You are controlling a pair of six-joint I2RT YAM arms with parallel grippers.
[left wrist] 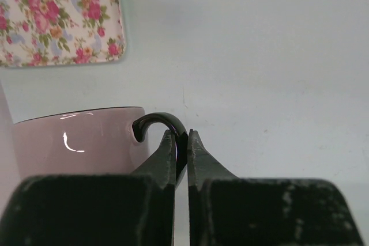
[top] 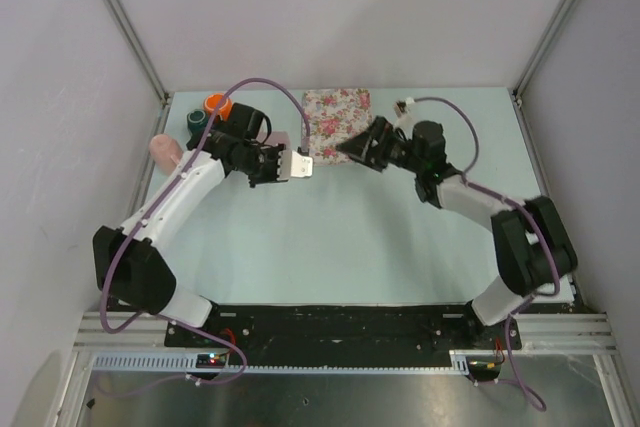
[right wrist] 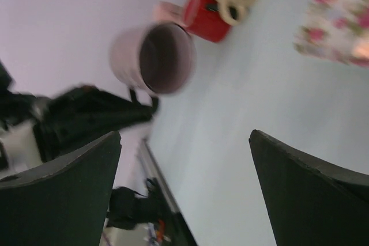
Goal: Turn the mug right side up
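Observation:
The pale pink mug [top: 302, 165] with a dark inside and a thin dark handle [left wrist: 168, 124] is at mid table, turned on its side. My left gripper [top: 284, 165] is shut on the handle, with the mug body [left wrist: 78, 145] to the left of the fingers [left wrist: 164, 159]. In the right wrist view the mug's mouth [right wrist: 164, 57] faces the camera. My right gripper [top: 350, 148] is open and empty, a little to the right of the mug and pointing at it; its fingertips [right wrist: 115, 139] stand wide apart.
A floral tray [top: 337, 125] lies flat behind the grippers and shows in the left wrist view [left wrist: 57, 15]. An orange-red cup [top: 217, 104], a teal cup [top: 198, 122] and a pink object [top: 165, 150] sit at the back left corner. Walls enclose three sides.

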